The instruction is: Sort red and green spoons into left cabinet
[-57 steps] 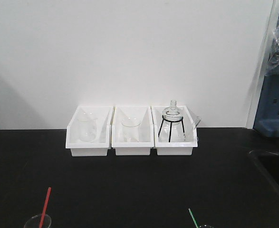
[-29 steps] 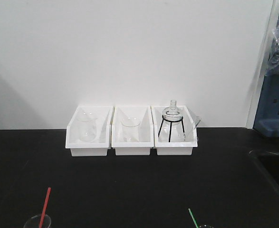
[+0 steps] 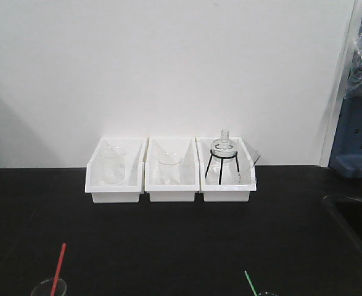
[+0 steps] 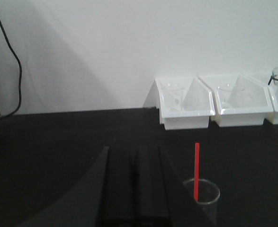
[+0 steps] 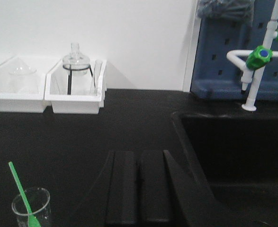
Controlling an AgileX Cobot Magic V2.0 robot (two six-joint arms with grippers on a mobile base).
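The red spoon (image 3: 58,271) stands handle-up in a small glass beaker (image 3: 47,287) at the front left of the black table; in the left wrist view the red spoon (image 4: 196,170) is to the right of my left gripper (image 4: 135,150), which is shut and empty. The green spoon (image 3: 250,282) leans in another glass beaker at the front right; in the right wrist view the green spoon (image 5: 20,189) is to the left of my right gripper (image 5: 139,153), also shut and empty. The left cabinet is out of view.
Three white plastic bins (image 3: 171,191) with glassware stand in a row against the back wall. A sunken black sink (image 5: 238,156) lies to the right, with a white and green tap (image 5: 258,56) and a blue pegboard behind it.
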